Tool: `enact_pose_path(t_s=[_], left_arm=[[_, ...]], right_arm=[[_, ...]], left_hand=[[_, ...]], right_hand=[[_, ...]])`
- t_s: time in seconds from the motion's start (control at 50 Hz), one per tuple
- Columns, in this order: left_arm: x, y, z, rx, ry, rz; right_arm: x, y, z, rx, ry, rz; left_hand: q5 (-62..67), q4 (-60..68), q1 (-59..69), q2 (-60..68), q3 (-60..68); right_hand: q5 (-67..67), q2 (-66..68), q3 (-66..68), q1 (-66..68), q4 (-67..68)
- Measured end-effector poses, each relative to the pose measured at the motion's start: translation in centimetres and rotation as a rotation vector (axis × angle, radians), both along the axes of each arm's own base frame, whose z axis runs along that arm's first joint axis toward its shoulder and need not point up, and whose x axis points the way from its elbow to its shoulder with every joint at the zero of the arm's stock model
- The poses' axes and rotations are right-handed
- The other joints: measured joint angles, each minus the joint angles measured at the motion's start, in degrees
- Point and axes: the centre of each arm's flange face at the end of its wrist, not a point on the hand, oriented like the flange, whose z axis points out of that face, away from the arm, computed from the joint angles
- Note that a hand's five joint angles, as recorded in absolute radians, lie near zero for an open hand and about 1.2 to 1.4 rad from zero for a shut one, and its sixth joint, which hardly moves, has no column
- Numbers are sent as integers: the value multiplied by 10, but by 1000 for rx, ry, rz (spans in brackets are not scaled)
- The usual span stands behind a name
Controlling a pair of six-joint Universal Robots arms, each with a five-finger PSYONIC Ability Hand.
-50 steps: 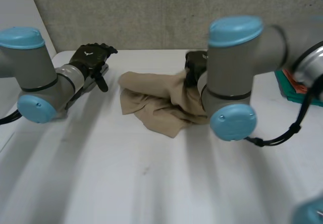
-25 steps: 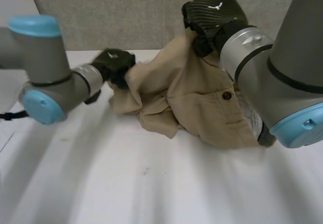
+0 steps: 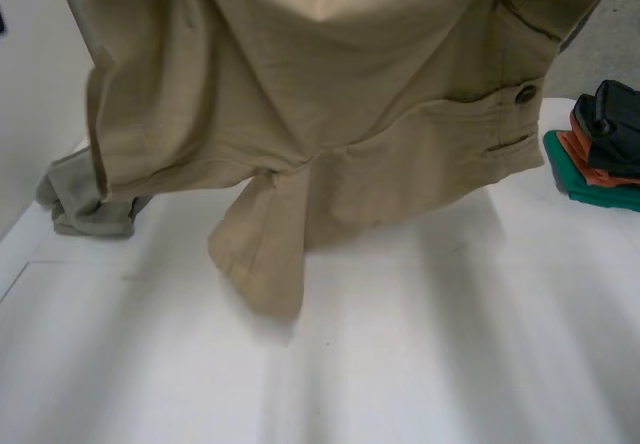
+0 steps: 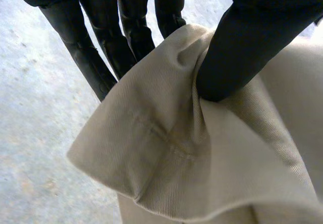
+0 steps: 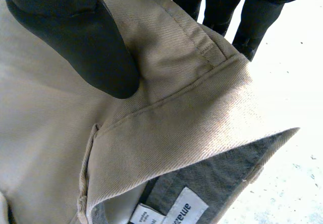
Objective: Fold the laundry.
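Half a second ago the khaki garment was still slumping on the white table; now it is hanging high between the two hands, spread across the head view. The left hand is pinching a stitched hem between thumb and straight fingers. The right hand is gripping the waistband the same way, just above the sewn-in label. The garment's long axis is running side to side from hand to hand, waistband end and pocket button toward the robot's right, with one flap drooping toward the table. A stack of folded clothes is sitting at the table's right edge.
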Motion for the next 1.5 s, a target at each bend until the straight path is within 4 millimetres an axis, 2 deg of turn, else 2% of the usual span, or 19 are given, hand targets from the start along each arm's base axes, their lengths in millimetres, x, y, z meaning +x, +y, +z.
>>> enact_pose_path(t_s=[0.08,0.18,0.32,0.44,0.5,0.58,0.66,0.7,0.76,0.86,1.0,1.18,1.22,1.26,1.34,1.36,1.38,1.46,1.5], left_arm=[[6,-3,11,-22,19,38],[6,-27,6,-3,11,81],[-11,-102,-46,81,-77,145],[-33,-166,-109,85,-156,189],[-41,-186,-130,69,-164,203],[-54,-219,-164,10,-136,229],[-61,-235,-176,-44,-96,245],[-65,-243,-183,-77,-69,250],[-67,-245,-187,-85,-58,246],[-68,-241,-186,-61,-63,237],[-53,-218,-167,34,-106,292],[-32,-155,-160,217,-252,333],[-25,-123,-170,309,-330,314],[-21,-108,-177,353,-366,300],[-13,-57,-211,500,-472,222],[-13,-53,-214,513,-480,213],[-11,-36,-229,566,-513,175],[-8,1,-266,681,-581,88],[-8,11,-277,707,-596,68]], right_arm=[[-3,8,4,6,11,11],[2,5,1,26,21,25],[32,-40,-43,156,29,28],[66,-85,-95,233,-56,14],[79,-99,-113,226,-100,4],[105,-125,-154,153,-182,-30],[118,-139,-179,70,-205,-62],[126,-149,-194,-12,-201,-94],[131,-158,-204,-94,-179,-134],[127,-170,-204,-157,-146,-186],[106,-170,-176,-75,-62,-99],[73,-140,-171,192,193,101],[58,-129,-181,290,304,131],[51,-124,-187,327,353,139],[29,-112,-213,400,516,164],[28,-111,-216,402,529,167],[22,-108,-227,406,581,183],[12,-106,-253,373,680,219],[10,-107,-261,351,701,225]], left_hand=[[0,0,0,0,1],[0,0,0,0,1],[0,0,0,0,1],[0,0,0,1,1],[0,0,0,1,1],[0,0,0,1,1],[-10,-16,-10,-15,-14],[-239,-265,-287,-275,-257],[-489,-522,-545,-515,-508],[-529,-573,-560,-568,-562],[-529,-573,-560,-568,-562],[-529,-573,-560,-568,-562],[-529,-573,-559,-568,-562],[-529,-573,-560,-568,-562],[-529,-573,-560,-568,-562],[-529,-573,-560,-568,-562],[-529,-573,-560,-568,-562],[-529,-573,-559,-568,-562],[-529,-573,-560,-568,-562]], right_hand=[[0,0,0,0,0],[0,0,0,0,0],[0,0,0,0,1],[0,0,0,0,2],[0,0,1,0,2],[0,0,3,0,2],[-55,-56,-55,-49,-56],[-300,-305,-294,-290,-294],[-513,-522,-515,-499,-520],[-541,-557,-559,-523,-565],[-541,-557,-559,-523,-565],[-541,-557,-559,-523,-565],[-541,-557,-559,-523,-565],[-541,-557,-559,-523,-565],[-541,-556,-557,-521,-564],[-540,-556,-557,-521,-564],[-539,-556,-557,-520,-561],[-527,-535,-538,-514,-543],[-515,-520,-524,-502,-532]])
